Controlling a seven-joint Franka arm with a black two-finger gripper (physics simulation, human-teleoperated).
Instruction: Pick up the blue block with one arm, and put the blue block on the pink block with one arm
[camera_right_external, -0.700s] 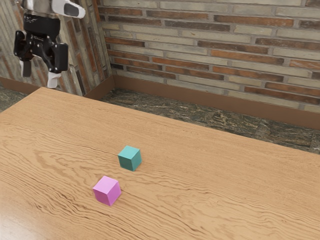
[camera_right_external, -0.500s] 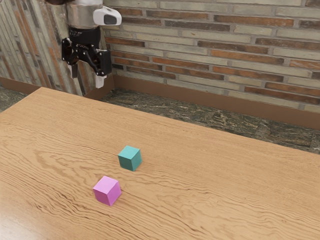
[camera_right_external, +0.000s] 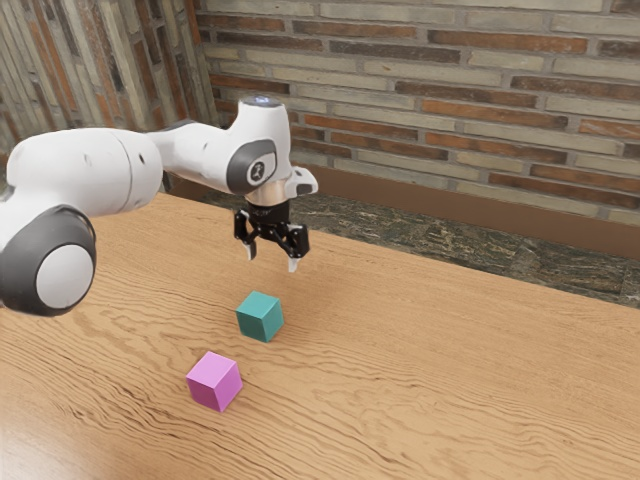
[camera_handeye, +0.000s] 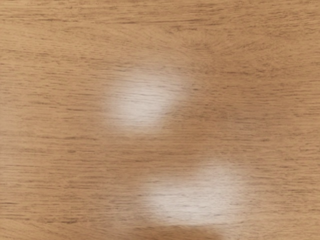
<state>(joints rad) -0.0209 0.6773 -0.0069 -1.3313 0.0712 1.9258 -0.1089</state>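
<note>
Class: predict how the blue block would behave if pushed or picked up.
The blue block looks like a rigid, flat-faced cube, so a push would probably slide it on the table, not roll it. Equal height and width make tipping unlikely. Its smooth sides might be slippery for the fingers.

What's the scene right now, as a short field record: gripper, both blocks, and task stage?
gripper: open, empty, fingers pointing down, in the air just beyond the blue block
blue block: teal-looking, resting on the table, untouched
pink block: on the table, nearer the camera and toward the exterior view's left of the blue block, apart from it
stacking: not yet done; nothing on the pink block
stage: approach, before the grasp
</note>
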